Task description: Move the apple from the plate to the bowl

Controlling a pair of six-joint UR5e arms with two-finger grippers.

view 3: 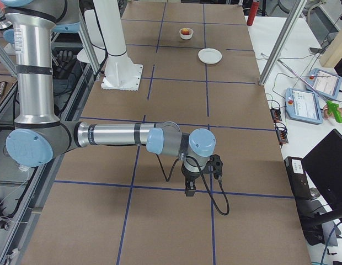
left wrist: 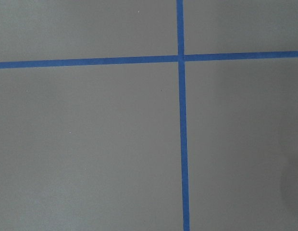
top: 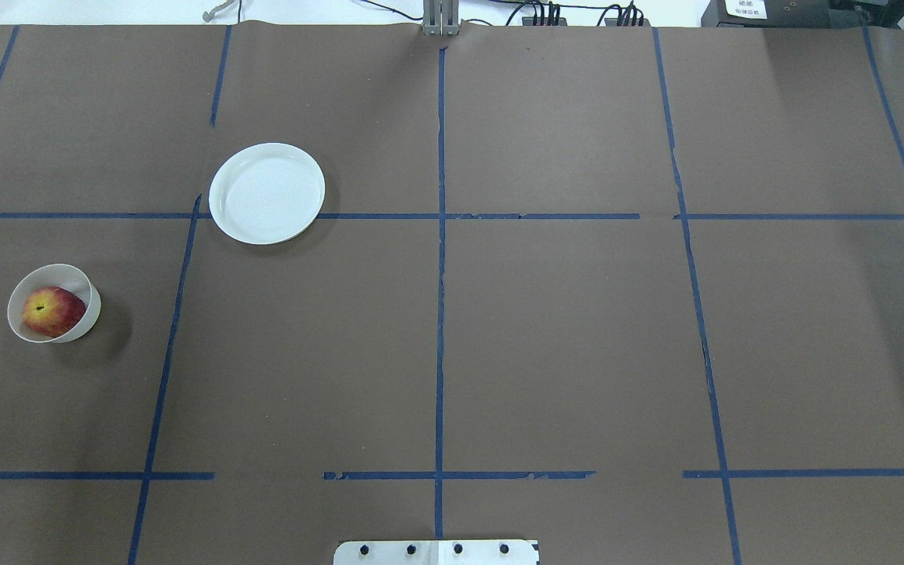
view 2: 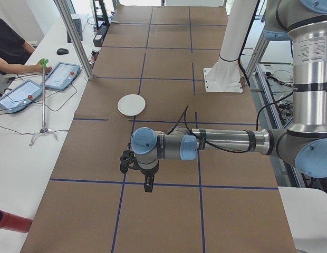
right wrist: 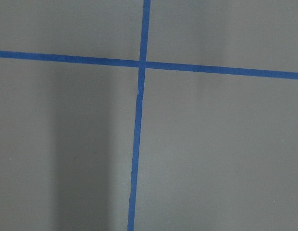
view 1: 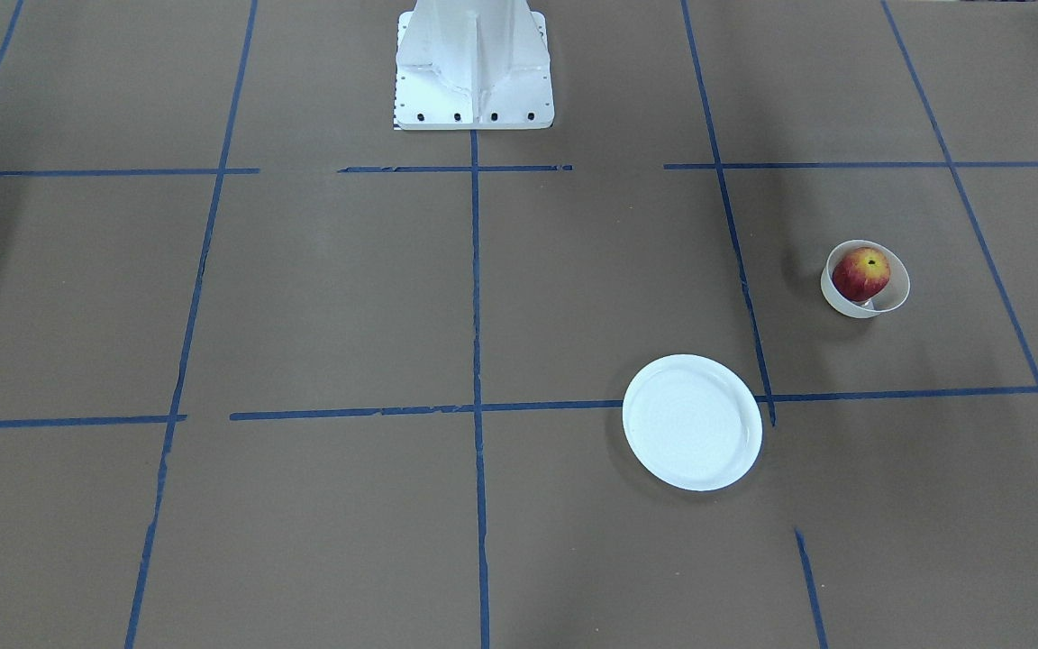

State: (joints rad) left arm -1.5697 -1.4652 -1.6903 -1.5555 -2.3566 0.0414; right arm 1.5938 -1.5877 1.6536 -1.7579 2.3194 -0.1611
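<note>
Apple: the apple point(top: 52, 311) sits inside the bowl point(top: 50, 275) with its stem dimple up and fills most of it. In the overhead view it is at about 9 o'clock on the tabletop point(top: 562, 337).
Plate: the plate point(top: 267, 193) is bare, at about 11 o'clock on the tabletop. The bowl lies well apart from it, toward its 8 o'clock.
Progress: the move looks complete, with nothing left on the plate.
Left pincer: the left pincer point(view 2: 148, 185) shows only in a side view, hanging over bare tabletop. I cannot tell whether it is released or clenched.
Right pincer: the right pincer point(view 3: 190, 190) likewise shows only from the side, so its state cannot be told.
Handling: the apple is probably firm, fairly heavy for its size and smooth-skinned, so it could slip or roll.
Hold: if it must be regrasped, come from above and pinch across its widest girth.
Risk: the bowl's thin walls leave little room beside the fruit, and it would likely tip or slide if nudged.
</note>
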